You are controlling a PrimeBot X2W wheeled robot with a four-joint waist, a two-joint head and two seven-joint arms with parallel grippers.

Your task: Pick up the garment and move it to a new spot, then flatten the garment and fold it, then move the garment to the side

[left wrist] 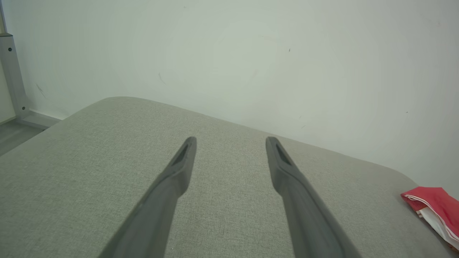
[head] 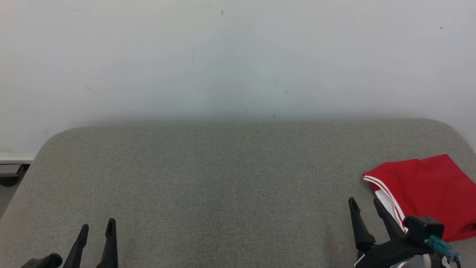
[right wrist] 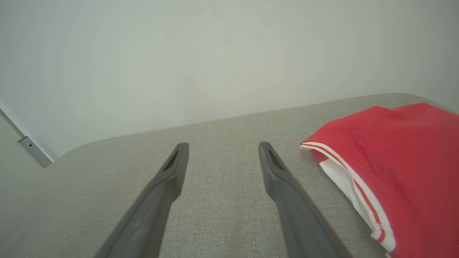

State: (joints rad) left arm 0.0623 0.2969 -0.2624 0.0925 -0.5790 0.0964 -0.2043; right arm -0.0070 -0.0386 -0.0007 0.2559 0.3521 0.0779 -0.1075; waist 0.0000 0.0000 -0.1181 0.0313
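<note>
On cushion [head: 223, 178], far right, folded red garment [head: 427, 190]; both jaws spread

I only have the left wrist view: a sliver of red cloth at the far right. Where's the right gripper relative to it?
Observer: The right gripper sits just left of the red garment, jaws open, gripping nothing.
Operator: How does the garment lie?
Observer: Folded over near the grey cushion's right edge, white-striped hem toward that gripper.
Operator: How far off is my left gripper?
Observer: The left gripper is at the cushion's opposite, left side.
</note>
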